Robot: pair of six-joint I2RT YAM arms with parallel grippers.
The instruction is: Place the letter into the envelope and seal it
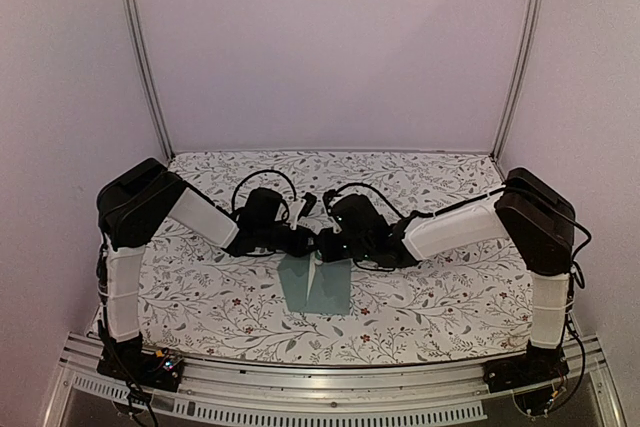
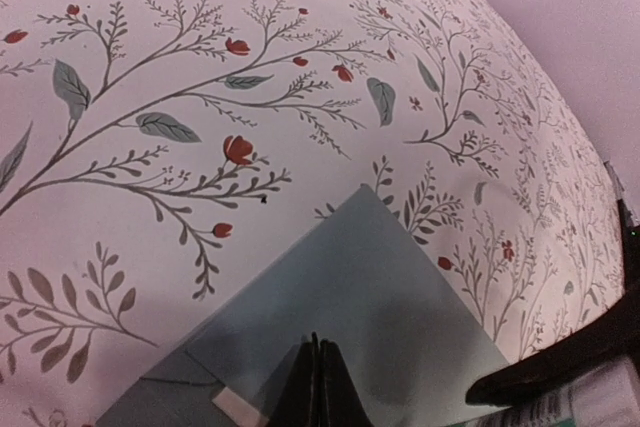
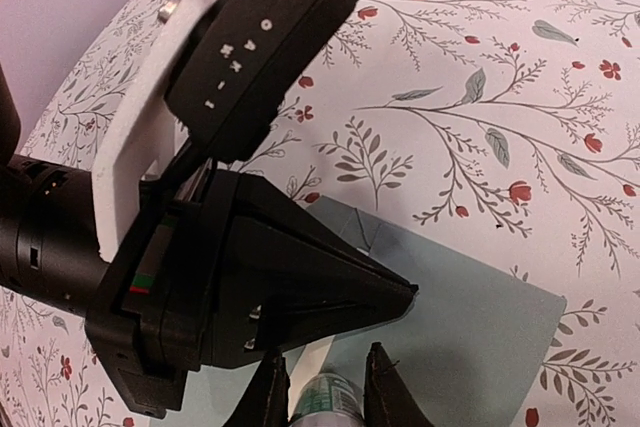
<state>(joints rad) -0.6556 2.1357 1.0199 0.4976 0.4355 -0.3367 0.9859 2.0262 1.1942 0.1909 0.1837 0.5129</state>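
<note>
The pale teal envelope (image 1: 318, 289) lies flat on the floral cloth at the table's middle, near the front. In the left wrist view its body (image 2: 370, 297) spreads ahead of my left gripper (image 2: 320, 377). That gripper is shut, with its fingertips resting on the envelope. My right gripper (image 3: 325, 387) is shut on a white-and-green glue stick (image 3: 330, 405), just beside the left gripper's black fingers (image 3: 330, 282) and over the envelope (image 3: 470, 322). A narrow whitish strip (image 2: 240, 405) shows at the flap's edge. The tan letter is not visible.
The floral tablecloth (image 1: 420, 297) covers the table. Both arms meet over the middle (image 1: 320, 242), with cables looping behind them. Purple walls and metal posts enclose the back and sides. A metal rail (image 1: 330, 377) runs along the near edge.
</note>
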